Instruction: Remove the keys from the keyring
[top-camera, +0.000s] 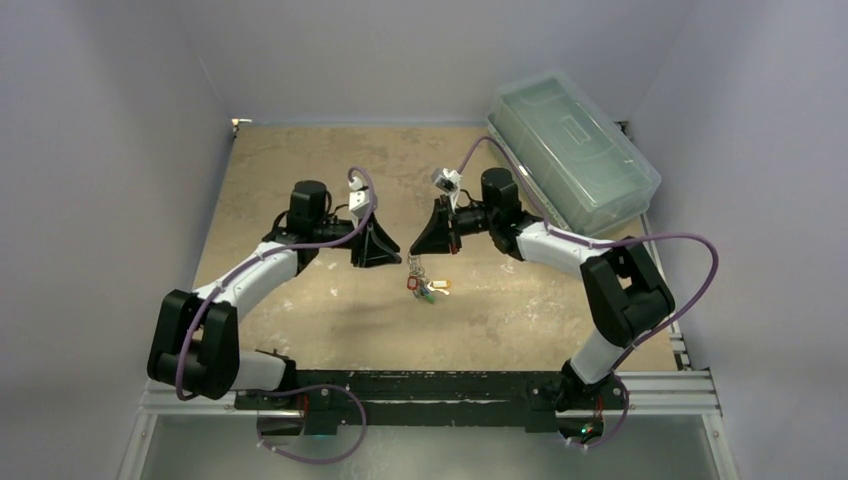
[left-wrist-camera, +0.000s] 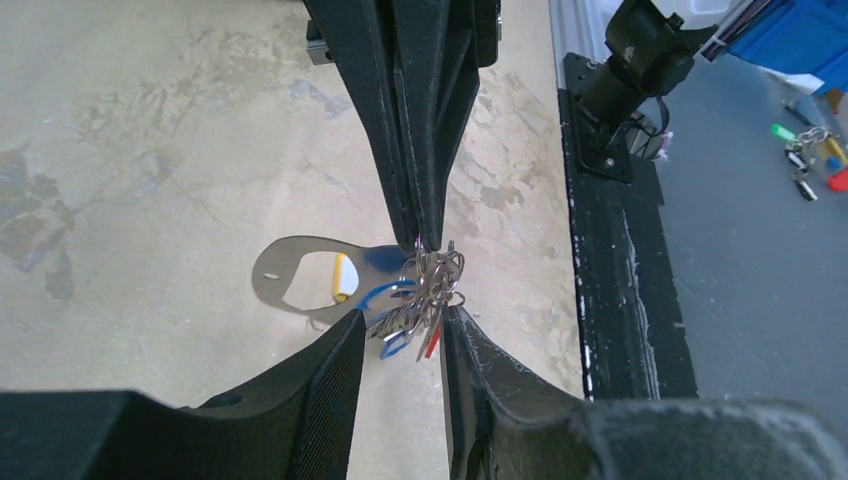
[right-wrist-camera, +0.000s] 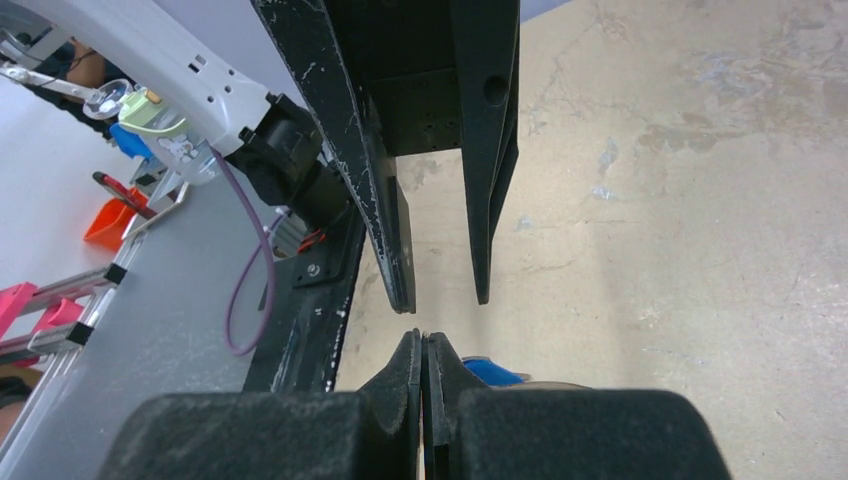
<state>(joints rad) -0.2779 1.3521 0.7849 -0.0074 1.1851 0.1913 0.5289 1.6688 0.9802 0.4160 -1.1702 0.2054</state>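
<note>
The keys (left-wrist-camera: 425, 300) hang as a bunch of small silvery keys and wire rings with blue and red tags. The keyring (left-wrist-camera: 290, 278), a pale silver-grey flat loop, hangs at the bunch's left. My right gripper (left-wrist-camera: 424, 238) reaches in level from the right and is shut on the top of the bunch. My left gripper (left-wrist-camera: 400, 316) is open, its fingertips either side of the bunch's top, close to it. In the top view the bunch (top-camera: 421, 285) dangles under the right gripper (top-camera: 416, 250), facing the left gripper (top-camera: 392, 256). In the right wrist view, the right gripper (right-wrist-camera: 422, 340) is pressed shut and a blue tag (right-wrist-camera: 490, 372) shows beside it.
A clear lidded plastic box (top-camera: 575, 150) stands at the back right of the tan table (top-camera: 300, 170). A black rail (top-camera: 450, 385) runs along the near edge, carrying both arm bases. More loose keys (left-wrist-camera: 810, 160) lie off the table on a grey surface.
</note>
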